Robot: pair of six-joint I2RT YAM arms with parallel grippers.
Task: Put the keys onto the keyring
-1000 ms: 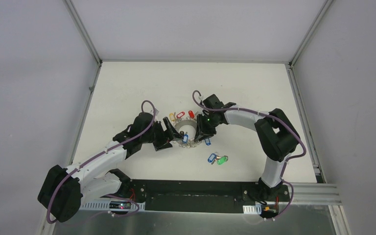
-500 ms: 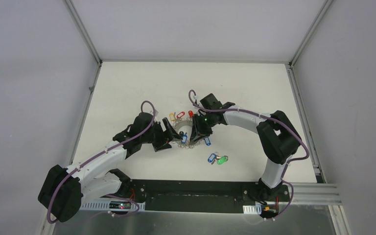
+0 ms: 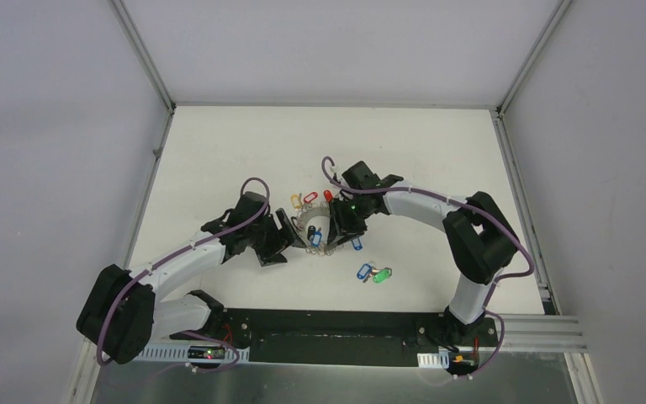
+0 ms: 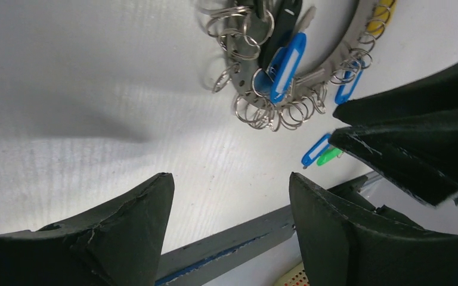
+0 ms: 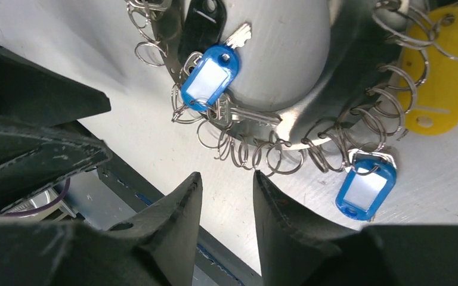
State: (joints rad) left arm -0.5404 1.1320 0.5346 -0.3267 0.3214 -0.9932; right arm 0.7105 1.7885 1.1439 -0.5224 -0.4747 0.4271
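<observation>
The keyring (image 3: 325,248) was seen lying on the desk (image 3: 219,151) between the two grippers, strung with small rings and coloured tags. The keys (image 3: 373,273), one blue-tagged and one green-tagged, were found side by side on the desk nearer the arm bases, apart from the keyring. The left gripper (image 4: 231,179) was positioned over bare desk just beside the keyring, jaws spread wide. The right gripper (image 5: 226,174) was positioned at the keyring's edge, jaws narrowly parted, nothing pinched.
</observation>
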